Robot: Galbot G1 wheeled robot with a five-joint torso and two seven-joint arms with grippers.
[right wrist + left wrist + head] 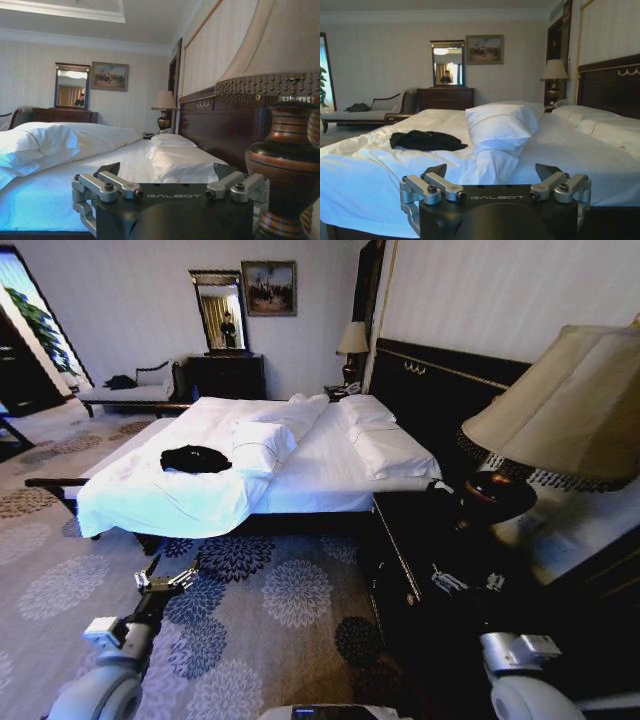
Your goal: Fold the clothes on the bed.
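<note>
A crumpled black T-shirt [196, 459] lies on the white bed [330, 465], beside a pillow.

Both wrists end in a matte black housing lettered "GALBOT" in pale capitals. The left gripper [491, 174] and right gripper [167, 172] each carry silver linkage bars with dark screws and black wedge fingertips [438, 170]. The arms are pale grey, rounded shells.

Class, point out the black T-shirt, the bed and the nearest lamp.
black T-shirt [196, 459]: head view, middle of the heap.
bed [310, 475]: head view, bare sheet.
lamp [560, 405]: head view, shade.

Both arms hang low, left tool [166, 581] and right tool [468, 583] spread open.
</note>
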